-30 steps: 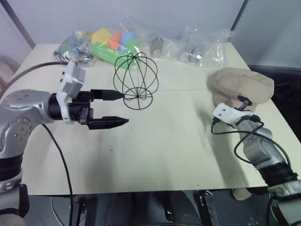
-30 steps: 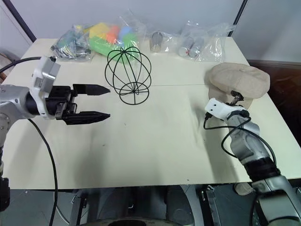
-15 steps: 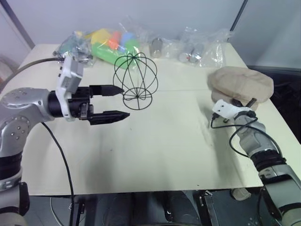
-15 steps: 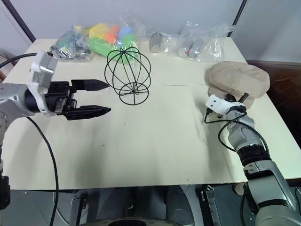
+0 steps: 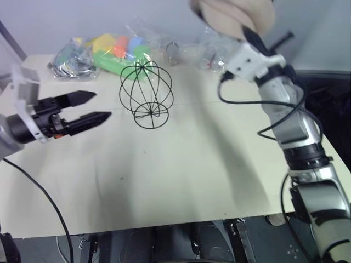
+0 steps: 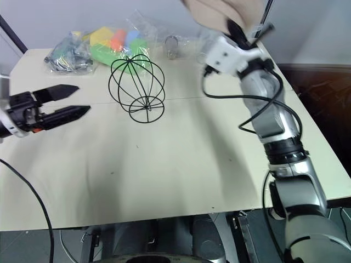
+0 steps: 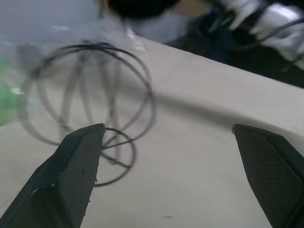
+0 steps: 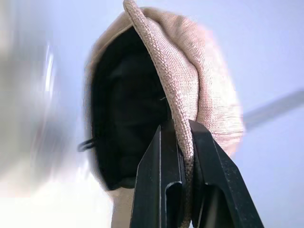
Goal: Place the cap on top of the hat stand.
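The cap (image 5: 233,15) has left the table (image 5: 181,164) and now hangs high, above and right of the hat stand (image 5: 146,94), its edge pinched in the clamped right gripper (image 8: 185,137). The left gripper (image 5: 93,107), jaws spread wide and empty, has drawn back left of the stand.

The cap (image 8: 199,85) is showing beige-tan woven fabric with a black lining. The hat stand (image 5: 146,94) is showing black wire. The table (image 5: 181,164) is showing pale cream. Far left, the bags (image 5: 109,49) are showing green, yellow, orange and blue contents. Both grippers' fingers (image 7: 78,164) are showing black, finely textured.
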